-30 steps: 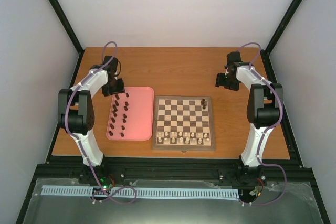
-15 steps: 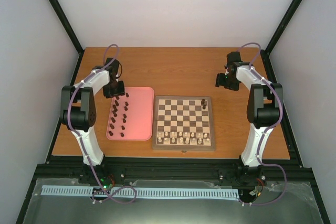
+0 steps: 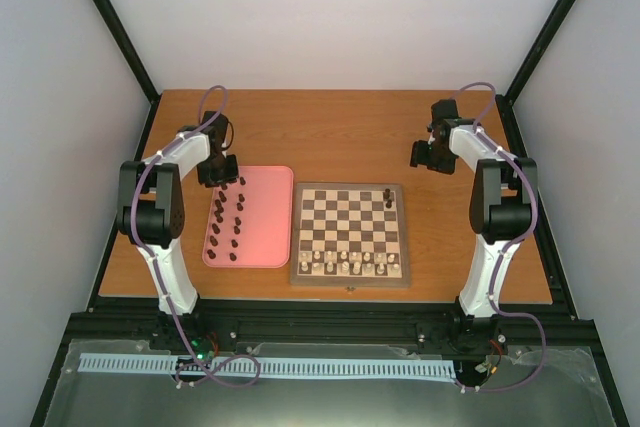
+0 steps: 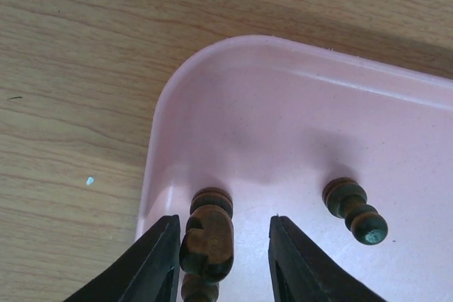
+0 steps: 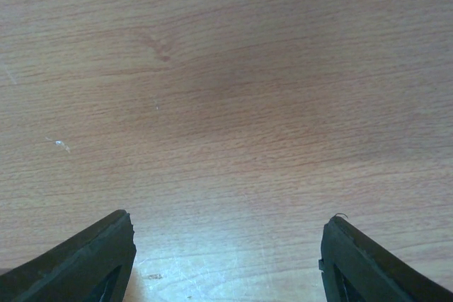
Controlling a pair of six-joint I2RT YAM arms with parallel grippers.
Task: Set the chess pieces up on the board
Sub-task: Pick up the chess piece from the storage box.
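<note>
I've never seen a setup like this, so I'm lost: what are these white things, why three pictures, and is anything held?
The two white jointed things are robot arms, bolted at the table's near edge. The wide picture looks down from above; the two close-ups come from a camera on each wrist. On the table lie a chessboard with pale pieces along its near side and two dark pieces, and a pink tray of dark chess pieces. The left fingers stand open around one of them in the tray's corner, not yet gripping. The right fingers are open over bare wood, holding nothing.
</note>
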